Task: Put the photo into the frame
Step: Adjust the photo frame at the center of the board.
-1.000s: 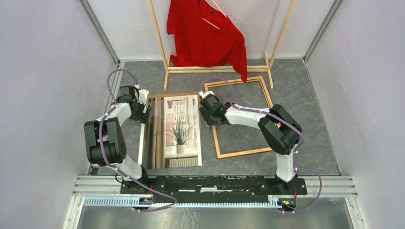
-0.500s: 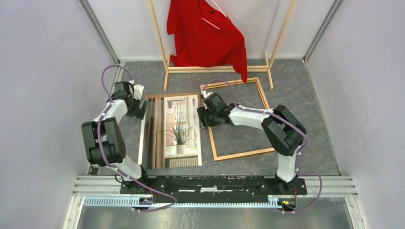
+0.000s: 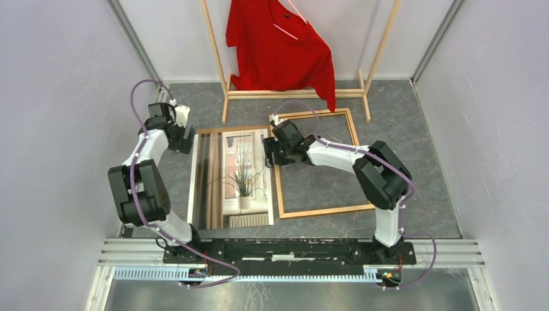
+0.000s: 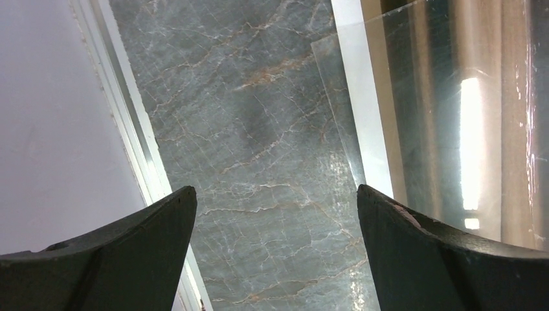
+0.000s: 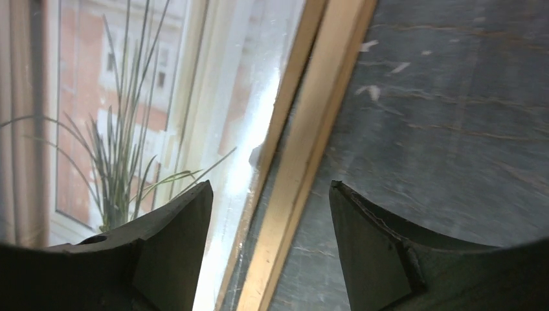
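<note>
The photo (image 3: 245,176), a plant in a white pot on a windowsill beside beige curtains, lies face up on a brown backing board (image 3: 233,130) left of centre. The orange-brown frame (image 3: 327,211) lies flat beside it on the right, its left rail close to the photo's right edge. My right gripper (image 3: 270,155) is open, its jaws either side of that left rail (image 5: 304,175), with the photo (image 5: 116,116) just to the left; its fingers do not grip the rail. My left gripper (image 3: 185,138) is open and empty over bare floor, left of the clear sheet (image 4: 453,116).
A clear sheet (image 3: 201,175) overlaps the photo's left side. A pale wooden clothes rack (image 3: 294,94) with a red shirt (image 3: 278,45) stands at the back. The left wall's rail (image 4: 129,149) is close to my left gripper. Walls enclose the grey floor (image 3: 414,142).
The frame has slid left with my right gripper, closing the gap to the photo. My left gripper has drawn back and left, away from the sheet's corner.
</note>
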Robot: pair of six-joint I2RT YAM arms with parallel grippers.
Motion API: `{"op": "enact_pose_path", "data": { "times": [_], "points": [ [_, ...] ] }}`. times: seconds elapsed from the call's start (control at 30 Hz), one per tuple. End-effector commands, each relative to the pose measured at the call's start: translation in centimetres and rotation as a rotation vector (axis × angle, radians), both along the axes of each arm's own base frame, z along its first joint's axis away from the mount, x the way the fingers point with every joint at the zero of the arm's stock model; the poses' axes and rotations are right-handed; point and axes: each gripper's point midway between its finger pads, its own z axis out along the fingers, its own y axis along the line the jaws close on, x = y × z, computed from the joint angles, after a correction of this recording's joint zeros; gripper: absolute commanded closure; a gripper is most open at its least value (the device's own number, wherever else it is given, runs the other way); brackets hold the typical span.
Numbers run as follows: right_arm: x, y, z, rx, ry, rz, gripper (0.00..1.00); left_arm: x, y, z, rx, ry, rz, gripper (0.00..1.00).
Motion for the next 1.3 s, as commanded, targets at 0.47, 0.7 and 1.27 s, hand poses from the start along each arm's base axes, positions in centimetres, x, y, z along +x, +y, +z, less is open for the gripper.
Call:
{"op": "enact_pose_path", "data": {
  "times": [0.47,0.7,1.27],
  "points": [
    [-3.8,4.4,3.9,0.003,-0.118,0.079,0.23,-6.0,4.7,-1.5,-0.005,0.108,-0.004,0.00],
    [-4.4,3.6,1.1,-0.056,-0.072,0.053,0.22,-7.1,3.5,-3.7,-0.066,0.124,0.018,0.00],
    [-5.8,1.9,-3.4,-0.142,0.021,0.004,0.21,-7.0,1.0,-7.0,-0.124,0.130,0.026,0.00]
  ]
}}
